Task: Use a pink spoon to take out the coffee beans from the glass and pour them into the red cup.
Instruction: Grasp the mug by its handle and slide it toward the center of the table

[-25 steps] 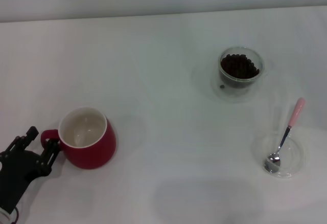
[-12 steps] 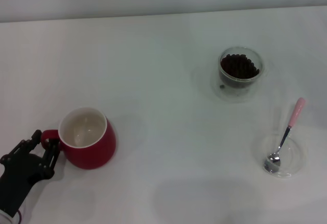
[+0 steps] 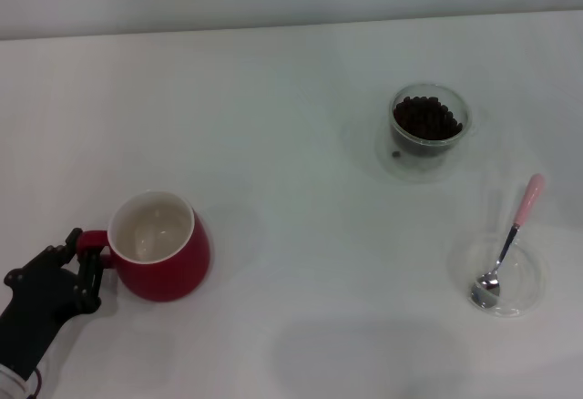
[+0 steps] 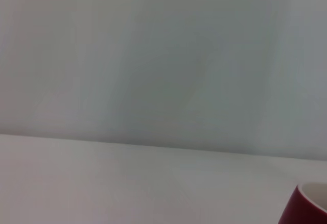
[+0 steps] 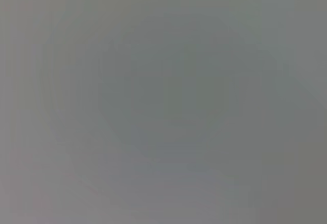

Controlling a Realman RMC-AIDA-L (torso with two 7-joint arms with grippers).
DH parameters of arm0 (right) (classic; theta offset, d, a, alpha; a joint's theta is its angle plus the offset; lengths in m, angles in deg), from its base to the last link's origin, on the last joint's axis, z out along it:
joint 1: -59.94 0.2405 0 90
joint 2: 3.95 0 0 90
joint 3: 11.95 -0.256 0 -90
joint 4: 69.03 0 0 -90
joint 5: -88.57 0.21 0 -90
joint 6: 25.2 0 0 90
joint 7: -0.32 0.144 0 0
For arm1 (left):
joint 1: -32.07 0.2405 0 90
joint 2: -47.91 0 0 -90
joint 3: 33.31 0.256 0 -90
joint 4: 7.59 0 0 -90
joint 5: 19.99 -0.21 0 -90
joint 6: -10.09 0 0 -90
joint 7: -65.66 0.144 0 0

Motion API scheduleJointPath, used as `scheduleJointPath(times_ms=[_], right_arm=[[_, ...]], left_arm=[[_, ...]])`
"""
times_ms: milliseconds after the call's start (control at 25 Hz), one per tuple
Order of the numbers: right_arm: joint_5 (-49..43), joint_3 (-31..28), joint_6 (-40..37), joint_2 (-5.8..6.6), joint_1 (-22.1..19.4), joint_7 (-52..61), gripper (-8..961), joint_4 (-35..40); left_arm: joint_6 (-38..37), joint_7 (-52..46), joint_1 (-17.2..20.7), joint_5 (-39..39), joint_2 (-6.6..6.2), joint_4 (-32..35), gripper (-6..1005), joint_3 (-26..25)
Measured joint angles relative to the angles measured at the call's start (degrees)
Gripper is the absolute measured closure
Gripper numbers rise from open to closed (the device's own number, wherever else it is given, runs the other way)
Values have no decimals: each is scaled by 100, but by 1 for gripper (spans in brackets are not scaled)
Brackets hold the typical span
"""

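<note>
Head view: the left tool [image 3: 86,267] sits at the near left of the white bench [image 3: 291,126], its dark fingers set around the loop handle of the red cup [image 3: 162,251]. It looks closed on the handle, though the fingers are too dark and small to be sure of firm contact. The cup stands upright, its white inside empty. It is glazed ceramic, so it is likely heavy for its size, rigid, smooth and liable to chip. The handle is the sound place to take it, since the rounded wall would slip in a narrow grip.

Well apart on the far right stands the glass [image 3: 429,122], full of coffee beans [image 3: 425,118], with one stray bean beside its foot. The glass looks thin-walled and fragile, and easy to nudge. The beans are loose, light and prone to roll off a shallow bowl.

Nearer on the right, the pink spoon [image 3: 510,240] lies with its silver bowl in a flat clear dish [image 3: 528,281] and its handle pointing away over the rim. It is light and stiff, and the raised pink handle is the place to pinch it. The right tool is not visible here.

Left wrist view: only the cup's rim [image 4: 309,206] at the edge, bench and wall.

Right wrist view: plain grey, nothing to tell.
</note>
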Motion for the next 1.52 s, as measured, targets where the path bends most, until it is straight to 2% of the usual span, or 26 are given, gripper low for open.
scheduleJointPath(times_ms=[200,760,800,1080,1520], right_arm=[[1,-8,0,0,-26,0,172,0],[10,-16,38,-62,-35,2,172,0],[10,-16,44,-66,-35,3,172,0],[10,-16,109,-120,-68,14,173,0],[9,-16,111,-123,-93,8,173,-18]], left_arm=[[-5,1,-18,-4,-7,0,815,6],[-109,0,-303,-321,-11,-9,821,9],[-265,0,-449,-444,-11,-11,820,10],[-479,-16,-834,-814,0,-45,829,2],[-1015,-66,-1632,-1346,8,-158,846,-19]])
